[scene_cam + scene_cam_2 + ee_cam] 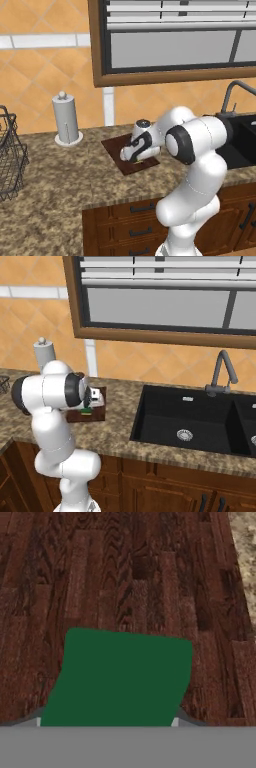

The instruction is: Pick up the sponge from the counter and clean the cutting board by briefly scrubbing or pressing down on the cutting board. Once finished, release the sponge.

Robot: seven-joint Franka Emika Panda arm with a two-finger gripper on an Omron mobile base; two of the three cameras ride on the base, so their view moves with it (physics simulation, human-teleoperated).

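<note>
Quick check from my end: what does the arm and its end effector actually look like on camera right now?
The arm is glossy white, built of rounded, bulbous segments with dark grey to black rings and caps at the joints. No cables or markings are visible on it. The end effector is a white hand with black patches; its fingertips show as small dark tips in the hand view.

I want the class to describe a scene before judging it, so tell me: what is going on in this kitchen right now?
A white robot arm is bent low over the cutting board on the granite counter, with its gripper down at the board. The green-topped sponge sits between the fingers, directly over the dark wood. Whether the jaws grip it or have begun to let go is hard to tell. A paper towel holder stands to the left of the board, a wire basket to one side, the black sink to the other.
</note>
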